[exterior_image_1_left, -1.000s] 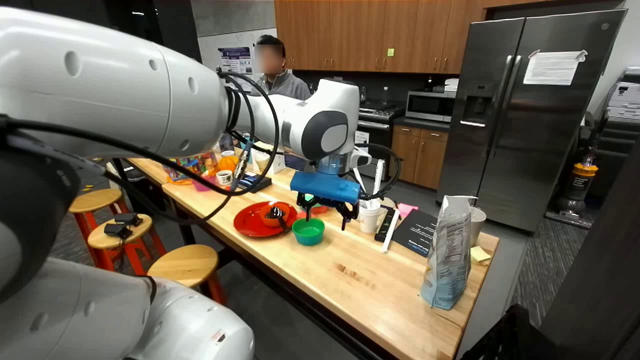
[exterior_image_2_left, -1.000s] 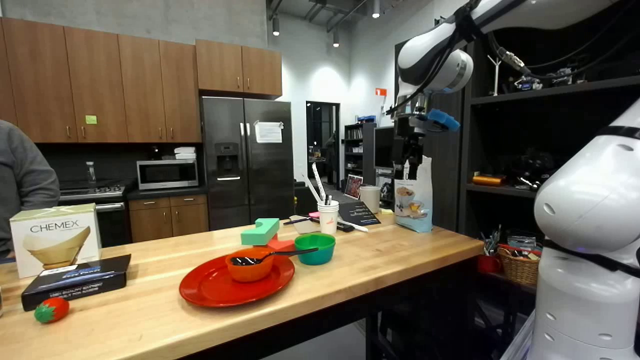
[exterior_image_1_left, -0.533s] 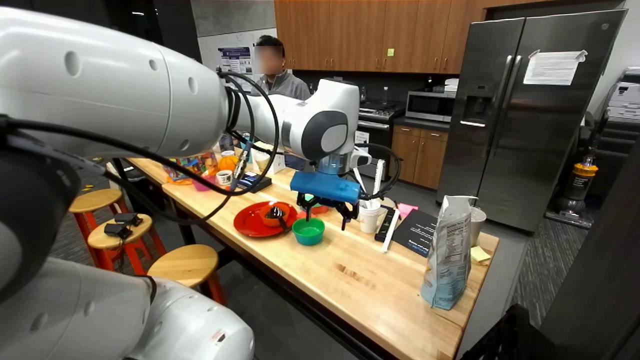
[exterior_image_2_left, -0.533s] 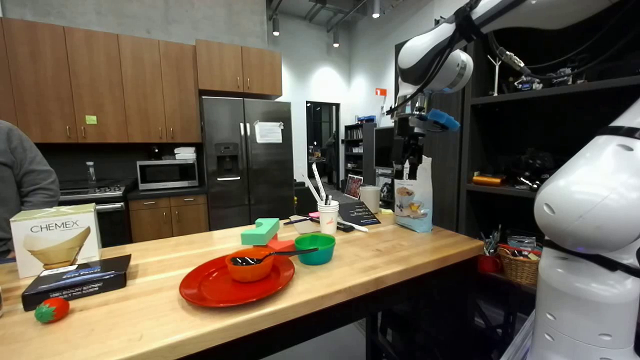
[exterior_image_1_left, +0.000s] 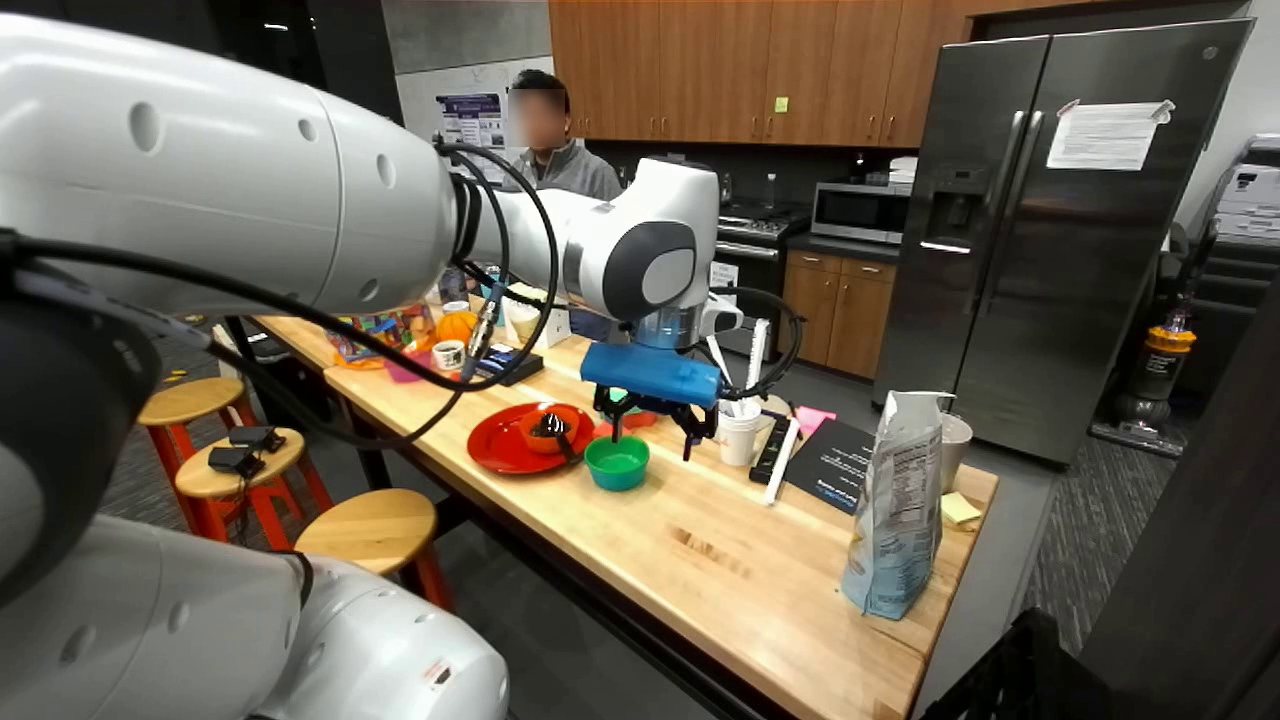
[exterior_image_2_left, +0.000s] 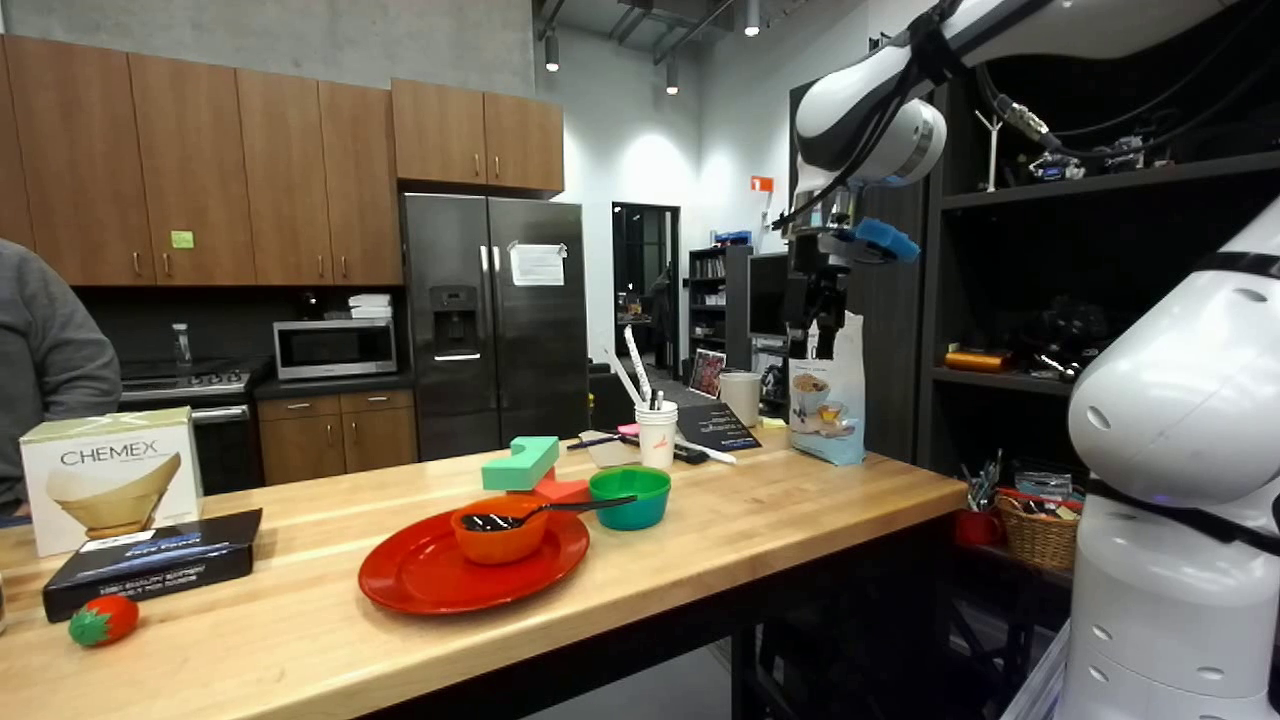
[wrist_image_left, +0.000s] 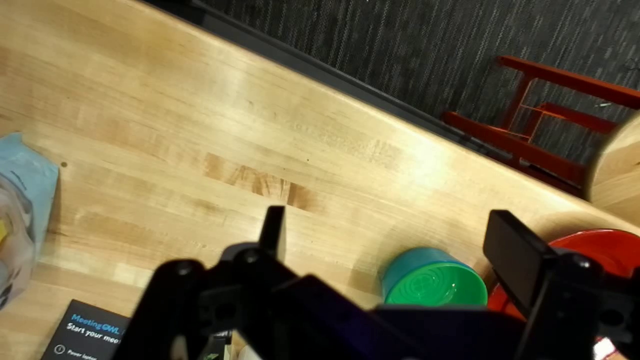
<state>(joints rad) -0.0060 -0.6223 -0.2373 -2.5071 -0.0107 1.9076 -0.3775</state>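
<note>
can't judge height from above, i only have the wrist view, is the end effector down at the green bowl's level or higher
Observer: Higher. In an exterior view the end effector hangs above the level of the green bowl.
Operator: ok, i just get a bit of the red plate, anything on it
Observer: Yes, a black spoon rests in an orange bowl on the red plate.

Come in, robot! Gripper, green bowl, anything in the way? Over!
Black two-fingered gripper open, empty. Round green bowl upright, untouched. Shiny black spoon nearby, maybe in the way.
</note>
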